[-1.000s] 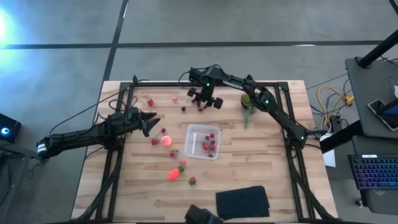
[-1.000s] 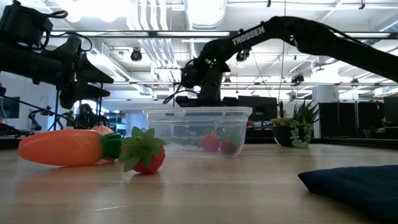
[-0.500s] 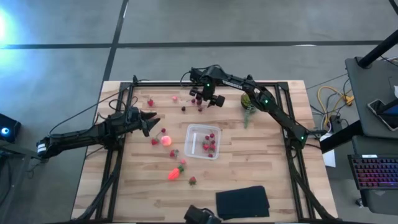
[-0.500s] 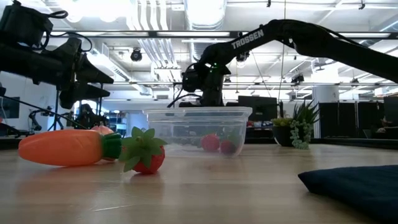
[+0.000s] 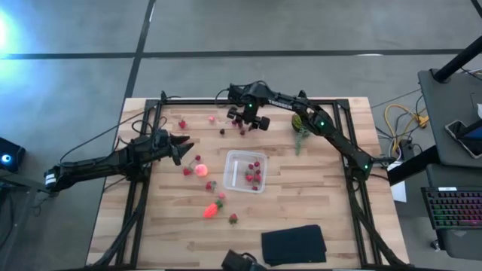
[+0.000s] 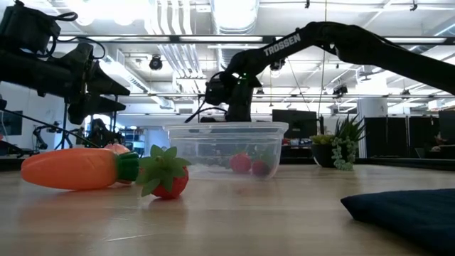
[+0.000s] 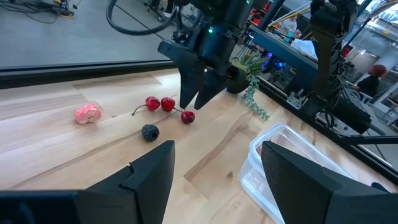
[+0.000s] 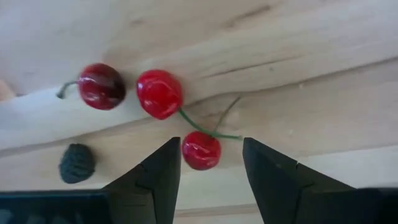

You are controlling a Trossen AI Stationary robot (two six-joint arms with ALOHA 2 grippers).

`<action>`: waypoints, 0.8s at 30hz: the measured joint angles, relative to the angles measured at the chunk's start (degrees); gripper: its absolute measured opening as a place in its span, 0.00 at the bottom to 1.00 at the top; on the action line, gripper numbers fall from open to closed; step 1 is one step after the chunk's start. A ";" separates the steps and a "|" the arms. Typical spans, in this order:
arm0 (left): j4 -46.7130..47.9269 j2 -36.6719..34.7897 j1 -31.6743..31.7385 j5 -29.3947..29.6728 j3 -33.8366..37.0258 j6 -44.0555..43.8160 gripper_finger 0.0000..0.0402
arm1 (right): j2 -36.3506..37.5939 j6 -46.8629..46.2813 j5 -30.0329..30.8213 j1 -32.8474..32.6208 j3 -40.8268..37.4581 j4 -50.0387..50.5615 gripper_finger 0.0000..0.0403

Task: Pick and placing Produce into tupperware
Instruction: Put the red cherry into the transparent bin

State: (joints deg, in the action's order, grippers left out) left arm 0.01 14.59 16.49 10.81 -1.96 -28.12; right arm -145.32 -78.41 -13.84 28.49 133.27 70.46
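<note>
Centrally on the wooden table sits the clear tupperware, squarish with rounded corners, and it holds a handful of small red berries gathered toward its right side; the low view shows two of them resting on its floor behind the transparent wall. Just to the left of the container lie a pink-orange round fruit and a few loose red pieces, and nearer the front edge an orange carrot with a green top lies on its side, a strawberry close by it. More berries are scattered across the far left part of the table.

Behind the tupperware, near the far edge, the right gripper hangs point-down over a small cluster: its fingers are spread apart with one red cherry lying between their tips, not pinched. Two more cherries and a dark blackberry lie just beside it, and a pale pink piece is a little farther off.

The left gripper waits over the table's left side, fingers spread and holding nothing. A spiky green plant stands at the far right, and a black folded cloth lies at the front.
</note>
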 joint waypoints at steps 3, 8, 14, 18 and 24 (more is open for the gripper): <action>0.00 0.00 0.00 -0.02 0.00 0.00 0.56 | 0.00 0.31 0.32 -0.44 -0.08 0.27 0.41; 0.00 0.00 0.00 -0.02 0.00 0.00 0.56 | 0.00 0.84 0.41 -0.77 -0.97 0.16 0.42; 0.01 0.00 0.00 -0.02 0.00 0.02 0.56 | -0.02 0.89 0.55 -1.25 -1.72 -0.70 0.44; 0.01 0.00 0.00 -0.02 0.00 0.02 0.56 | -0.02 1.53 0.84 -1.40 -1.74 -0.65 0.44; 0.00 0.00 0.00 -0.04 0.00 0.02 0.56 | -0.02 1.98 1.87 -2.15 -2.03 -0.81 0.43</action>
State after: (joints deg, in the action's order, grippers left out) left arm 0.01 14.59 16.49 10.76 -1.96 -28.10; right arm -145.34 -76.42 -11.97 26.35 131.24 69.65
